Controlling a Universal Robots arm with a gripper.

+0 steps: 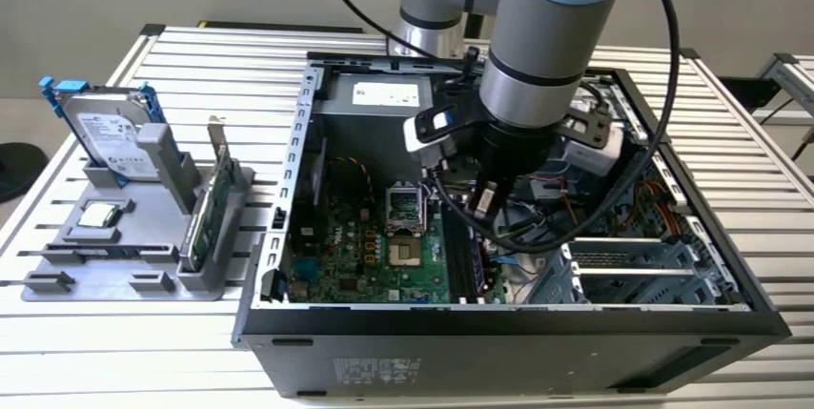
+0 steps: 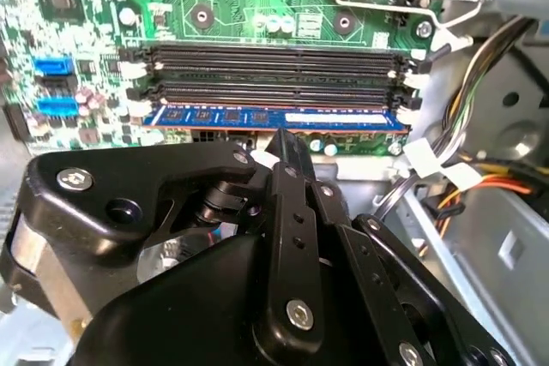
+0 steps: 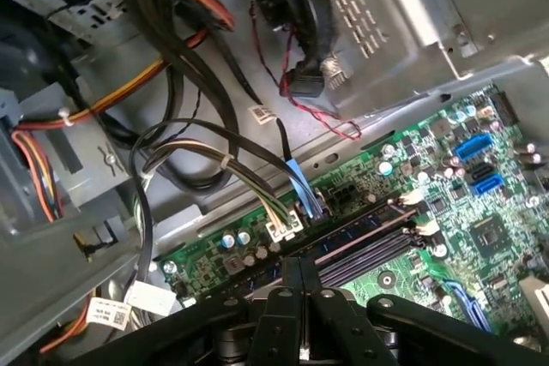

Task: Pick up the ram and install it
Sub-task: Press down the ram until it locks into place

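Gripper (image 2: 287, 147) inside open computer case (image 1: 509, 318) — fingers pressed together, tips on top edge of ram (image 2: 274, 117) — ram seated in motherboard (image 2: 69, 57) slot.

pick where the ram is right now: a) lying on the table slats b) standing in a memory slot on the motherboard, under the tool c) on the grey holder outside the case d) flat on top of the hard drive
b: in the second wrist view the ram stands on edge in a slot beside the empty memory slots, with the tool at its top edge.
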